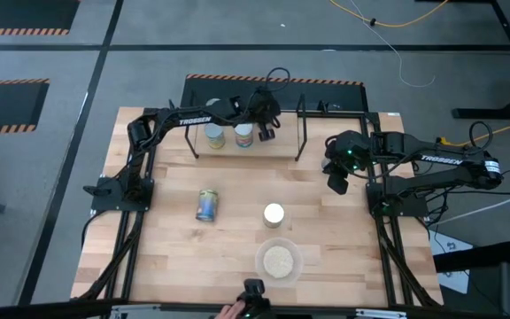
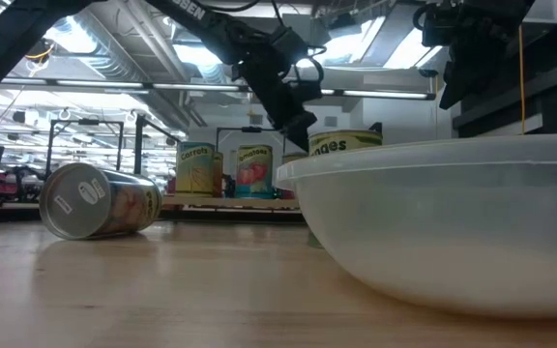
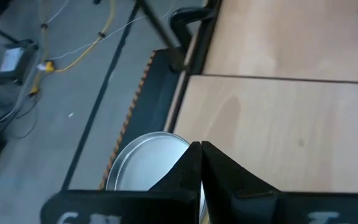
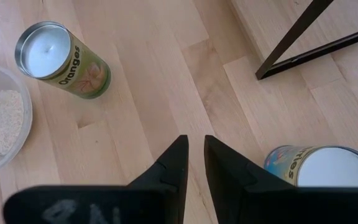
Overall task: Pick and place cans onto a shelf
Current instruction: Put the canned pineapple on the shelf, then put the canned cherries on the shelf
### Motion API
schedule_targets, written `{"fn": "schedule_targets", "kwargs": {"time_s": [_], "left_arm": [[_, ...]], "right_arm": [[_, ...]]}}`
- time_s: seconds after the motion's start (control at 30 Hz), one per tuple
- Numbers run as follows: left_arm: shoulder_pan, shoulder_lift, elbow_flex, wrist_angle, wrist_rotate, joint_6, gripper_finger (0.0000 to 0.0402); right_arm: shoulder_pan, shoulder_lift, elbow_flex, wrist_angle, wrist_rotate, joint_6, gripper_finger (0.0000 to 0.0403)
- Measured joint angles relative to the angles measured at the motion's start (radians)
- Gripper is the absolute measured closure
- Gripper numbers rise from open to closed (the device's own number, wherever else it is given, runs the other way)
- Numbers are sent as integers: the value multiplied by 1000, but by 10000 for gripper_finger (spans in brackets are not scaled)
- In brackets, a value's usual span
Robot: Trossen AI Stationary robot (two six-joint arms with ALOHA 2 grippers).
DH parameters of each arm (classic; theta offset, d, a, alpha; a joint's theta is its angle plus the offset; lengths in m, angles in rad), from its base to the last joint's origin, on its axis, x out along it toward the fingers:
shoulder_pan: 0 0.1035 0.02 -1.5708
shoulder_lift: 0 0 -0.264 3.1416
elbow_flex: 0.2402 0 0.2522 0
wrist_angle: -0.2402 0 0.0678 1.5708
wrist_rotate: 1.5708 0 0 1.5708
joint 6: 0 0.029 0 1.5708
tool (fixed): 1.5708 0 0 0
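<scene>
At least three cans (image 1: 228,136) stand on the shelf (image 1: 282,142); three remain on the table (image 1: 166,248).
Left gripper (image 1: 265,133), pressed together, hovers above the shelf; right gripper (image 1: 336,183), slightly parted, holds nothing.

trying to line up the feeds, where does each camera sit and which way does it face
High: above the table, straight down; both arms, left gripper over the shelf, right gripper beside it.
Low: table-top height, level across; bowl close, tipped can, an arm from above.
Left wrist: looks down past its shut fingers at a can top and the shelf board.
Right wrist: looks down past its fingers at the table.
Shared: the Oranges can shows in the right wrist, high and low views.
</scene>
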Motion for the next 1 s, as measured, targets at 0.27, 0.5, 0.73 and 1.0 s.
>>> {"fn": "schedule_targets", "kwargs": {"time_s": [0.27, 0.5, 0.73, 1.0], "left_arm": [[-2, 0, 0, 2, 8, 2, 400], [-33, 0, 0, 4, 14, 1, 401], [-100, -49, 1, -9, 38, 3, 400], [-209, -184, 1, -152, 66, -25, 400]], "right_arm": [[0, 0, 0, 0, 0, 0, 345], [0, 0, 0, 0, 0, 0, 345], [0, 0, 0, 0, 0, 0, 345], [0, -1, 0, 0, 0, 2, 345]]}}
